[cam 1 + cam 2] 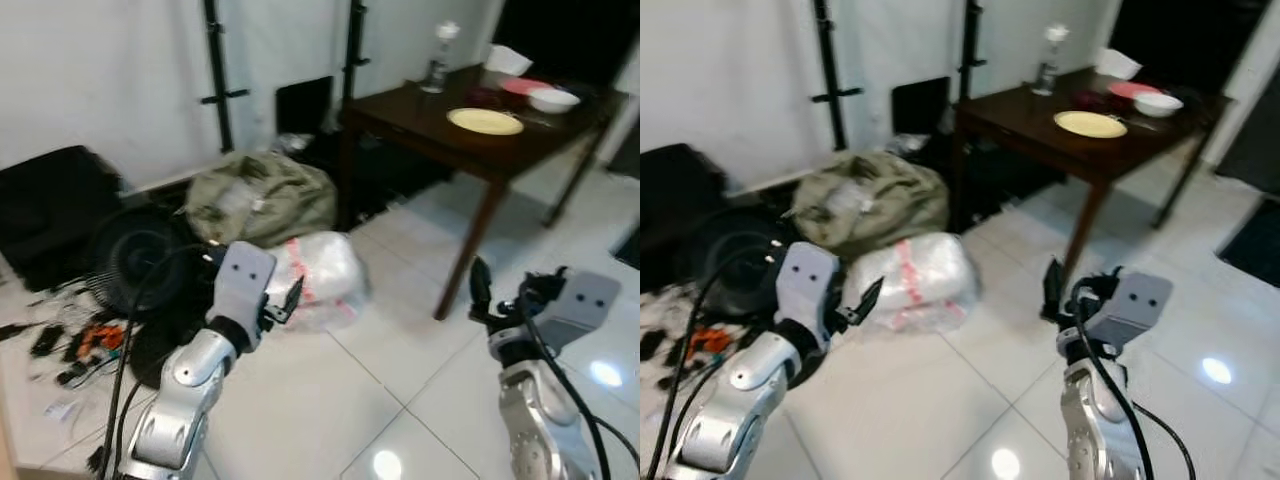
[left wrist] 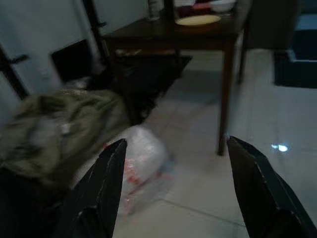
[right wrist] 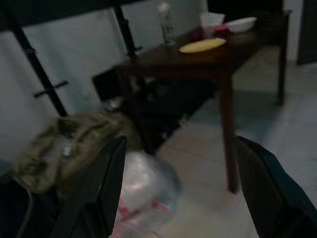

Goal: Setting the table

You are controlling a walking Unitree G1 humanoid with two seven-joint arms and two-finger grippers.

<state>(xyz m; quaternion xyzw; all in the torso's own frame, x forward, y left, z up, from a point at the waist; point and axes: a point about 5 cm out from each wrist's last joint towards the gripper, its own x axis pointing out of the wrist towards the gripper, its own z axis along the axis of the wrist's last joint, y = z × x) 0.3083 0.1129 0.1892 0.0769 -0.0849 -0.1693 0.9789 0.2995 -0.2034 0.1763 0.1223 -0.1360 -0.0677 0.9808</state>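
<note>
**Dark wood table, partly laid, seen across a tiled room**

Dark wooden table (image 1: pixel 470 135) stands at the far right, well apart from both grippers. On it: one yellow plate (image 1: pixel 485 121) near the front edge; one clear bottle (image 1: pixel 439 58) toward the wall; one white bowl (image 1: pixel 553 99) beside a pink dish (image 1: pixel 522 85) at the far end.

Left gripper (image 2: pixel 173 163): raised over the white tile floor (image 1: pixel 330 400), fingers spread wide, nothing between them. Right gripper (image 3: pixel 178 168): likewise raised, fingers wide apart and empty.

Floor items (left of the table): olive bag (image 1: pixel 262 195); clear plastic bundle with red print (image 1: pixel 320 278); black fan (image 1: pixel 135 255); scattered cables, blurred.
</note>
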